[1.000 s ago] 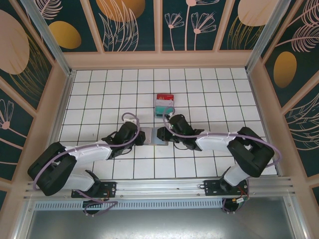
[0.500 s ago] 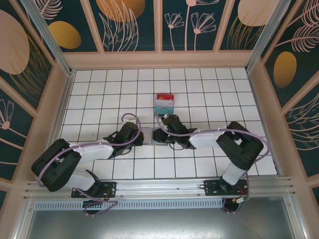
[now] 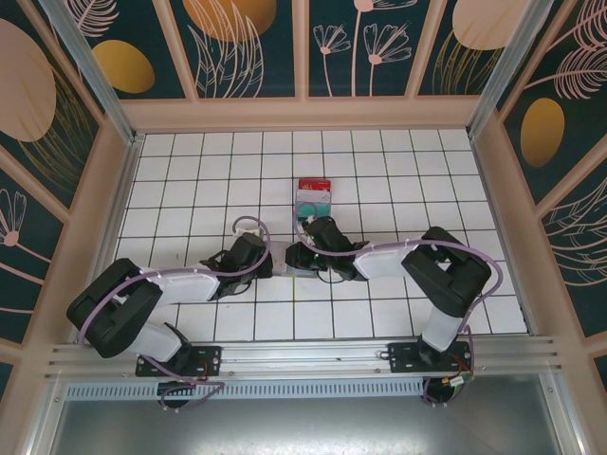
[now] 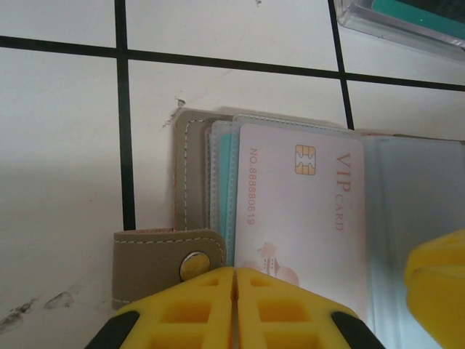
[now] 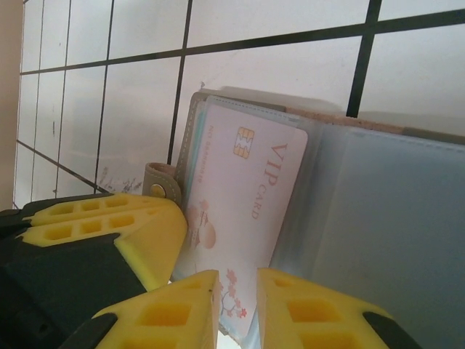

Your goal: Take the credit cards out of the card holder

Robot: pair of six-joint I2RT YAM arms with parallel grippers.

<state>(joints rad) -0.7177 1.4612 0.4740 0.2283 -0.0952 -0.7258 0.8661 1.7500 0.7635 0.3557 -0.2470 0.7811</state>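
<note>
I see the holder (image 4: 190, 174) lying open near the middle of the tiled worktop (image 3: 379, 161), with my two arms meeting over it from 9 and 3 o'clock. My left fingers (image 4: 231, 287) are pressed together at the holder's edge, just beside its snap strap (image 4: 163, 258). My right fingers (image 5: 272, 291) stand a narrow gap apart, with the end of the VIP card (image 5: 243, 182) between them; I cannot tell whether they touch it. The card sits in a clear sleeve. A red, white and teal stack (image 3: 314, 199) lies at 12 o'clock, near the holder.
</note>
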